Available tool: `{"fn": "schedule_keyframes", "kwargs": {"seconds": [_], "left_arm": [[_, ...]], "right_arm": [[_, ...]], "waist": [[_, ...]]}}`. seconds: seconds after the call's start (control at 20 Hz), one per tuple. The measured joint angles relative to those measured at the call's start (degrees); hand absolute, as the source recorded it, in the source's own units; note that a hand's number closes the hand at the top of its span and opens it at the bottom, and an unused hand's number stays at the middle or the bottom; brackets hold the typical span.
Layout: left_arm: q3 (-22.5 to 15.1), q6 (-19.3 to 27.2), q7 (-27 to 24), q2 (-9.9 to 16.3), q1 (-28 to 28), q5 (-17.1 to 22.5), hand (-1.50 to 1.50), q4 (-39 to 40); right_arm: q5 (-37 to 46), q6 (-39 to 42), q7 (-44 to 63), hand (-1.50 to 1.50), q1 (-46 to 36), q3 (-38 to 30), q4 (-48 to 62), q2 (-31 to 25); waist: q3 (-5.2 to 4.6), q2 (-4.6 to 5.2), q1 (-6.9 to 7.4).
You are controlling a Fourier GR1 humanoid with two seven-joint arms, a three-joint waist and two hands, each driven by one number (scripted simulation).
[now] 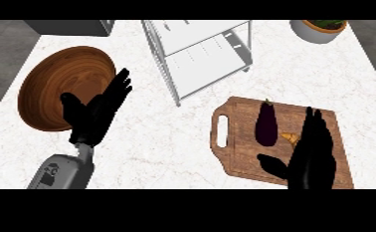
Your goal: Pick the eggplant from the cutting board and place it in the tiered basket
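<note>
The eggplant lies lengthwise near the middle of the cutting board, at the tabletop's near right corner. My right robot hand hovers just beside it, fingers straight, holding nothing. My left robot hand rests open by the wooden bowl. I'm on the reach; next I must curl round the eggplant. Something orange, perhaps a pastry, hides under my fingers. The tiered basket waits at the far edge.
</note>
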Motion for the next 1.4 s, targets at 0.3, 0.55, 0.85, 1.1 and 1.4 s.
{"fn": "schedule_keyframes", "kwargs": {"seconds": [0.3,0.55,0.85,1.1,1.4], "left_arm": [[0.1,0.2,0.1,-1.1,-1.2,-0.3,0.0,1.5],[0.3,-0.3,-0.6,-1.5,-1.3,-0.3,0.0,2.4],[1.2,-0.7,0.0,-1.2,-1.1,-0.1,0.0,2.2],[2.3,-1.5,0.4,-0.2,-0.6,0.2,0.0,1.2],[2.4,-0.7,0.5,-1.1,-0.5,-0.5,0.0,1.1]], "right_arm": [[5.5,11.4,16.6,-1.5,-12.8,6.3,4.5,0.2],[3.5,15.7,21.5,-1.5,-19.8,8.2,9.8,0.0],[-0.5,16.2,23.0,-1.5,-22.4,8.7,15.0,-0.2],[-0.3,15.5,23.3,-1.5,-22.5,8.5,18.9,-0.2],[1.8,15.2,23.2,-1.5,-22.0,7.8,20.1,-0.3]], "waist": [[0.24,-0.16,0.11],[0.35,-0.22,0.05],[0.44,-0.32,-0.34],[0.46,-0.39,-0.64],[0.46,-0.51,-1.1]]}}
